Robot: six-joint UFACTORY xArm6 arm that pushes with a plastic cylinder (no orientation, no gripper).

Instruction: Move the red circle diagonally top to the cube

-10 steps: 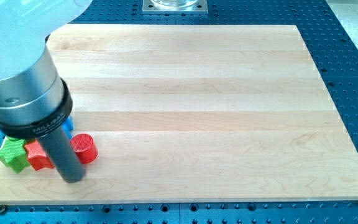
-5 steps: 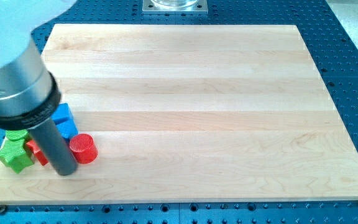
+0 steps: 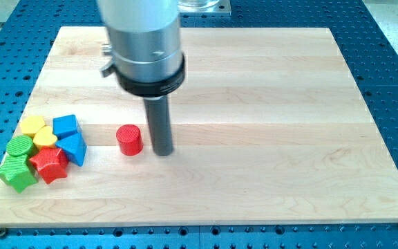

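The red circle (image 3: 129, 140), a short red cylinder, stands alone on the wooden board (image 3: 254, 104), left of centre. My tip (image 3: 162, 151) rests on the board just to the view's right of it, a small gap apart. The blue cube (image 3: 65, 126) sits further to the view's left, at the top right of a cluster of blocks. The red circle lies to the right of the cube and slightly lower in the view.
The cluster at the board's lower left holds a blue wedge-like block (image 3: 73, 148), a red star (image 3: 48, 164), a green star (image 3: 16, 171), a green round block (image 3: 19, 146), a yellow heart (image 3: 45, 138) and a yellow block (image 3: 32, 125). A metal mount (image 3: 199, 5) sits at the view's top.
My tip swung from the lower-left cluster to the right side of the red circle. The red circle moved right and slightly up, away from the cluster. The cluster is now uncovered.
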